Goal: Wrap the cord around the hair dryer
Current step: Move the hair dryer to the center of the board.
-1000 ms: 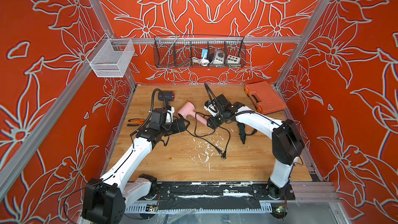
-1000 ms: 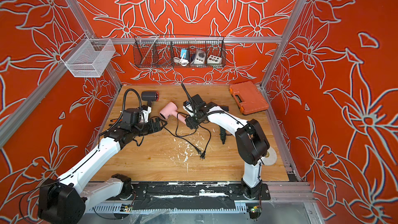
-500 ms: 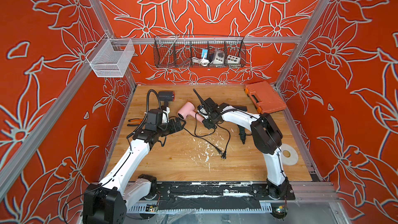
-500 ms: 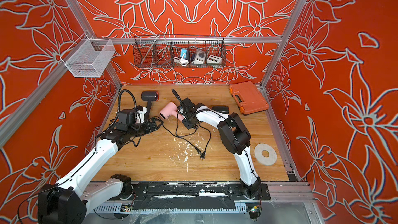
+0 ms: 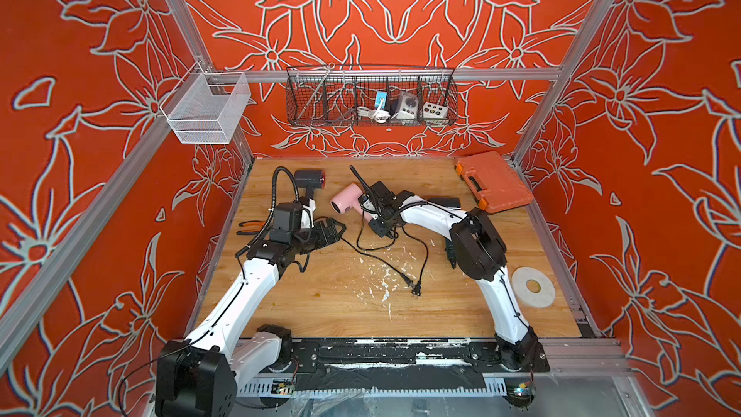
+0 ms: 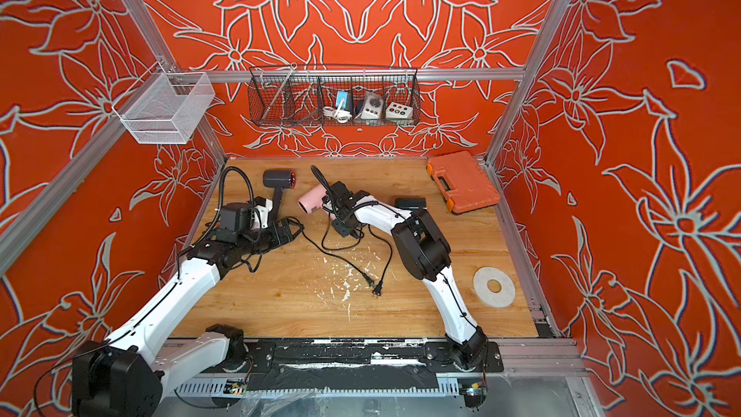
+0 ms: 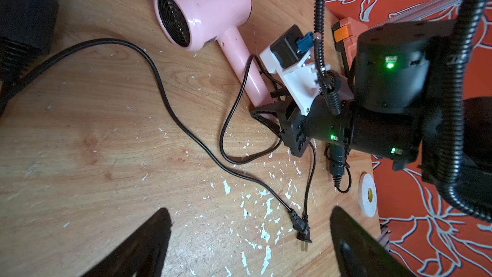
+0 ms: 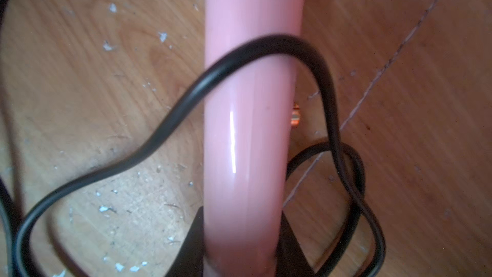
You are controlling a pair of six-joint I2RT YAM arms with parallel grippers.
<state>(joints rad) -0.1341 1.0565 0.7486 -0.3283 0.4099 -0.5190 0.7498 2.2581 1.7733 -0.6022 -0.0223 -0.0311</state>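
Observation:
A pink hair dryer [image 5: 347, 198] [image 6: 310, 199] lies on its side on the wooden table, toward the back. My right gripper [image 5: 380, 223] [image 6: 344, 225] [image 8: 242, 235] is shut on its handle [image 8: 250, 102], a black finger pressed against each side. The black cord [image 8: 170, 126] [image 7: 159, 86] loops once loosely over the handle. From there it trails across the table to its plug [image 5: 417, 288] [image 7: 302, 231]. My left gripper [image 5: 333, 230] [image 6: 290, 230] [image 7: 249, 210] hangs open over bare table to the left of the dryer, holding nothing.
A dark hair dryer [image 5: 308, 180] lies at the back left, pliers [image 5: 250, 228] by the left wall. An orange case [image 5: 493, 180] sits at the back right, a white tape roll [image 5: 533, 286] at the right. A black wire basket [image 5: 371, 98] hangs on the back wall.
My right arm has swung left to the pink dryer and its jaws have narrowed onto the handle. The left arm has shifted slightly back and left, still open.

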